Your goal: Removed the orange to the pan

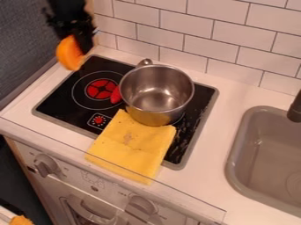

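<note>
One white bench (226, 105) runs across my work area, cut off at the right. Set into it is a black hob (70, 105), partly covered by the pot and cloth. The grey sink (264, 162) is cropped at the right, with only part of its black faucet (295, 112) showing. A folded yellow cloth (135, 149) lies over the hob's front edge, just in front of the pot. The metal pot (156, 88) stands on the right part of the hob; its bare inner bottom is visible, and its handle (145, 63) points away, foreshortened. My gripper (80, 47), dark and blurred, is at the upper left, closed around the orange (68, 53), which hangs well apart from the pot. A red piece (115, 95) beside the pot is hard to identify, as is an orange-coloured thing (21, 220) cropped at the lower left.
</note>
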You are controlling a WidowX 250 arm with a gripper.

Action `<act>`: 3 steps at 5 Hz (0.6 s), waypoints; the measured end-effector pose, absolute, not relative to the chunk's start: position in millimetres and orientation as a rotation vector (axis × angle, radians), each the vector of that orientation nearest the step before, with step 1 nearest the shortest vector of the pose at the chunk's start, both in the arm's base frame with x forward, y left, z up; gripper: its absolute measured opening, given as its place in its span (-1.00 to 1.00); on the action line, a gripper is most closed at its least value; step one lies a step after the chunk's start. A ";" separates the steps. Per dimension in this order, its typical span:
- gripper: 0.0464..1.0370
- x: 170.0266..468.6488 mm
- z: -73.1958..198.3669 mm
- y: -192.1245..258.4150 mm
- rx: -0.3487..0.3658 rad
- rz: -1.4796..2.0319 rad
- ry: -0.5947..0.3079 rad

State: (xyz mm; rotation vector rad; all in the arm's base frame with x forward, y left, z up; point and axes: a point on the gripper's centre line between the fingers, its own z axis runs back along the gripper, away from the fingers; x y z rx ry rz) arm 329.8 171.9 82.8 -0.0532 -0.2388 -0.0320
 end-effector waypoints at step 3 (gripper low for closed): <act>0.61 332.0 41.5 171.4 -0.008 -0.155 -0.153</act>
